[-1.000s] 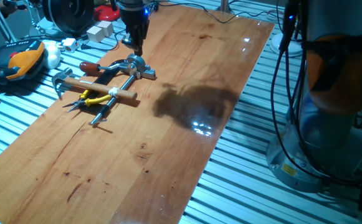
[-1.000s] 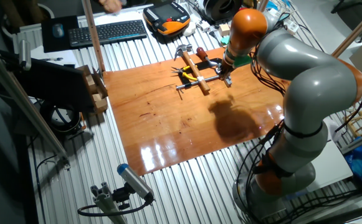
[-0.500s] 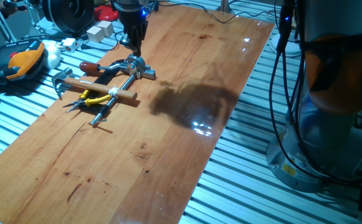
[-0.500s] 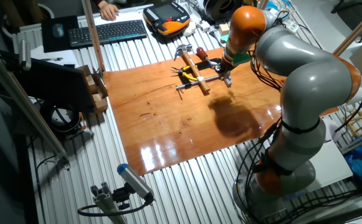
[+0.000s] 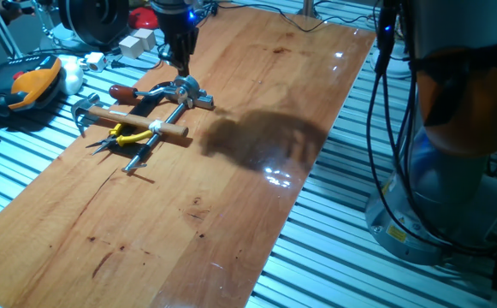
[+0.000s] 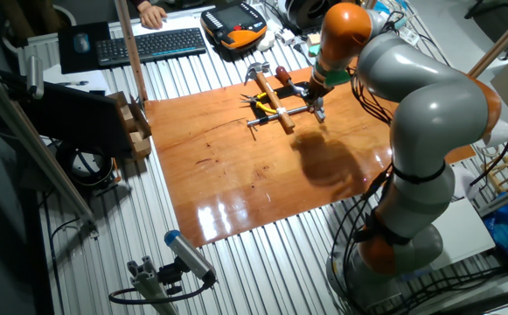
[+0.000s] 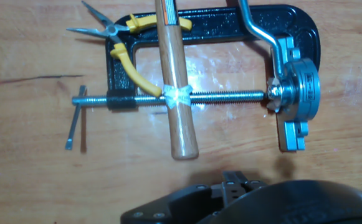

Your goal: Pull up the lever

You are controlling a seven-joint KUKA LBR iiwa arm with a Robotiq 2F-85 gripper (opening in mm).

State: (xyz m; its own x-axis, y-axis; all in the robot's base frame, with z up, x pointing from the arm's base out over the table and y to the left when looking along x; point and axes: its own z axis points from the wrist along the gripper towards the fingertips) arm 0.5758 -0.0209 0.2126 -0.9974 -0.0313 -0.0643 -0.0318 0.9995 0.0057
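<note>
So the gripper hangs well above the grey bracket. The lever runs left from there, knob at its far-left end, lying flat. The fingers are shut.

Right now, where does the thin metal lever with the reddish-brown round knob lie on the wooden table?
In one fixed view the lever lies at the table's far left, its knob just behind the wooden-shafted hammer and its grey bracket directly under the gripper.

One hammer, one pliers, one clamp, one lever.
</note>
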